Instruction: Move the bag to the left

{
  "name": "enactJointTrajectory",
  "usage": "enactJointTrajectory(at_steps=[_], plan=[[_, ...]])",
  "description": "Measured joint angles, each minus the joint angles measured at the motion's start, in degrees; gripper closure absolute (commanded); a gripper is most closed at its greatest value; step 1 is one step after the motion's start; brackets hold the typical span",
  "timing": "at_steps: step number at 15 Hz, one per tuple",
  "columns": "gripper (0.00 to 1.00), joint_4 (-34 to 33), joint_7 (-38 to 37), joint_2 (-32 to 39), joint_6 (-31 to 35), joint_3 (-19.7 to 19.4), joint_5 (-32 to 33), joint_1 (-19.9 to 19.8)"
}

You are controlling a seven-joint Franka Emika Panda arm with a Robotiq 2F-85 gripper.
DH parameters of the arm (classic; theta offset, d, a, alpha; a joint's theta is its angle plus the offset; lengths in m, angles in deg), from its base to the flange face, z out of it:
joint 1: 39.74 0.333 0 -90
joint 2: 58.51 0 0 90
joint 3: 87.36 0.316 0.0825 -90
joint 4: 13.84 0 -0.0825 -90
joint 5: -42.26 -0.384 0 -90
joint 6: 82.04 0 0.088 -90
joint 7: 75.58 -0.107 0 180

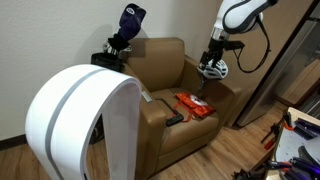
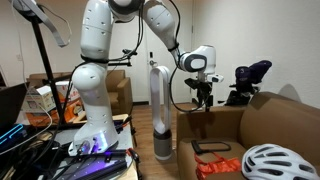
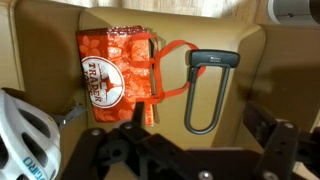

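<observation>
Bag: the orange-red crinkly bag point(image 3: 113, 68) lies flat on the seat of the brown armchair point(image 1: 165, 62), its white round logo facing up in the wrist view. In an exterior view it shows as a bright patch on the cushion point(image 1: 196, 104).
Gripper: the gripper point(image 2: 203, 98) hangs in the air above the chair, clear of the bag. From where I stand its dark fingers point(image 3: 262, 135) are spread wide apart with nothing between them.
Lock: a black U-lock point(image 3: 205, 92) lies on the seat just beside the bag. A thin orange loop point(image 3: 172, 62) runs from the bag's edge over to it.
Helmet: a white bicycle helmet point(image 1: 213, 69) sits on the chair's arm, off to one side of the robot's wrist. In the wrist view its shell point(image 3: 24, 135) is near the bag's corner.
Robot: the white arm point(image 2: 100, 45) rises from a base beside the chair.
Behind the chair: a dark blue golf bag point(image 1: 126, 35) stands upright against the wall.
Nearby: a tall white tower fan point(image 2: 160, 110) stands between the robot and the chair.
</observation>
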Motion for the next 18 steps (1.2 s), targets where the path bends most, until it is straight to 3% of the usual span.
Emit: enactJointTrajectory(at_steps=[6, 15, 18], plan=[[0.00, -0.6, -0.3, 0.8, 1.9, -0.1, -0.2, -0.3], [0.00, -11.5, 4.1, 23.4, 3.7, 1.7, -4.1, -6.7], [0.00, -14.3, 4.6, 27.0, 3.7, 2.2, -4.1, -7.0]])
